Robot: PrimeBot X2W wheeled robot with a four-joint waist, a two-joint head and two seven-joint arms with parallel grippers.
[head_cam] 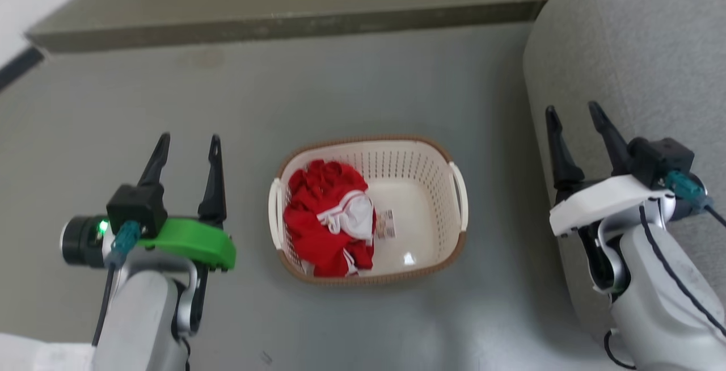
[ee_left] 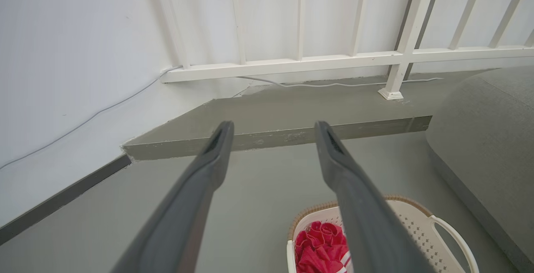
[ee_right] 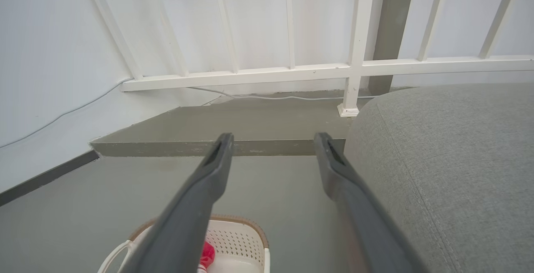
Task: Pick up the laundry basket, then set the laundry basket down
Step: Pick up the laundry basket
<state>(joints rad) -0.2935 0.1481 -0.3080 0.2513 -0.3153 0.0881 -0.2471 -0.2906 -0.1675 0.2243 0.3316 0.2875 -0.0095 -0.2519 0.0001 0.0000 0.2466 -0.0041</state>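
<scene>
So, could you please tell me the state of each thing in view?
laundry basket: upright on the floor, ungripped, partly filled.
red and white clothes: crumpled in the basket's left half.
left gripper: open, empty.
right gripper: open, empty.

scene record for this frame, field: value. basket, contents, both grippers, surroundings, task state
basket: laundry basket upright on grey floor, between the two arms
contents: red and white garment in its left half; paper label on its bottom
left: left gripper open, empty, apart from basket
right: right gripper open, empty, apart from basket
surroundings: grey sofa to the right
task state: basket not yet gripped
</scene>
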